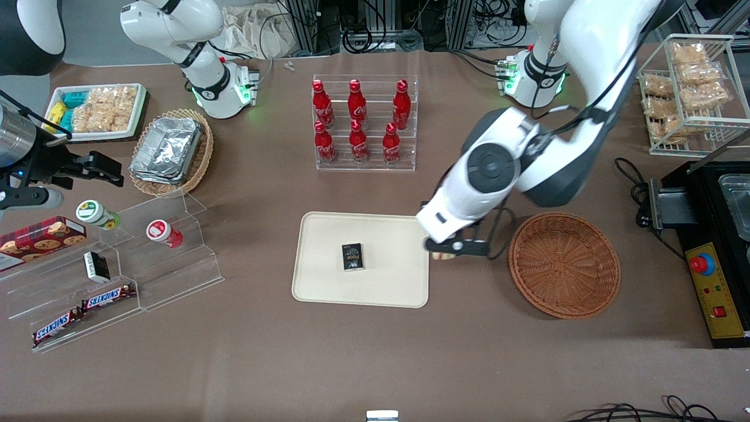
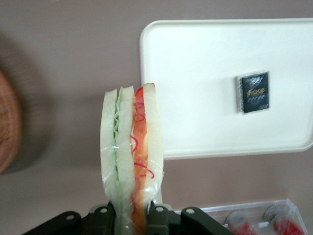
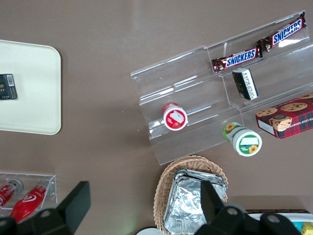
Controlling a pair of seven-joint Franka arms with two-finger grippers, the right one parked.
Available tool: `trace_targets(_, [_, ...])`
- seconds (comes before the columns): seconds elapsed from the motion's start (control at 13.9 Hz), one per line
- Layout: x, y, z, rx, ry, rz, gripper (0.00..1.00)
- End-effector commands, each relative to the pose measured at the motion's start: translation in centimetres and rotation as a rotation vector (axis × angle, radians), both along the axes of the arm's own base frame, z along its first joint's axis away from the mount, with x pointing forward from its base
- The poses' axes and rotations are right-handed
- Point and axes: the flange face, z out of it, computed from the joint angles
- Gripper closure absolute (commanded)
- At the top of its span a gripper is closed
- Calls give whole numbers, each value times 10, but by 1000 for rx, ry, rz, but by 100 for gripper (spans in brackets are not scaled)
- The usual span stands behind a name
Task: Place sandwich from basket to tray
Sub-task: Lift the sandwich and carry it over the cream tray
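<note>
My left gripper [image 1: 452,248] hangs above the table between the basket [image 1: 563,264] and the tray [image 1: 328,281], just at the tray's edge. It is shut on the sandwich [image 2: 131,147], a wrapped wedge of pale bread with green and orange-red filling; the black fingers [image 2: 159,218] press its wrap from both sides. In the front view only a pale bit of the sandwich [image 1: 440,255] peeks out under the hand. The reddish-brown wicker basket [image 2: 7,129] holds nothing that shows. The cream tray [image 2: 195,54] carries a small black packet [image 2: 253,92].
An acrylic rack of red cola bottles [image 1: 363,123] stands farther from the front camera than the tray. Toward the parked arm's end are a clear stepped shelf [image 1: 117,275] with snack bars and cups, and a tan basket of foil containers [image 1: 170,149]. A black machine [image 1: 715,246] sits beside the basket.
</note>
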Motion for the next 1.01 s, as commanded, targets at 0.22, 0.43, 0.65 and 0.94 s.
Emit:
trace_targets(0.22, [14, -56, -125, -25, -49, 37, 100])
trace_targets(0.43, [13, -58, -145, -21, -70, 19, 53])
trace_targets(0.65, [18, -50, -118, 0, -98, 26, 0])
trace_targets(0.94, [21, -14, -22, 115, -128, 61, 0])
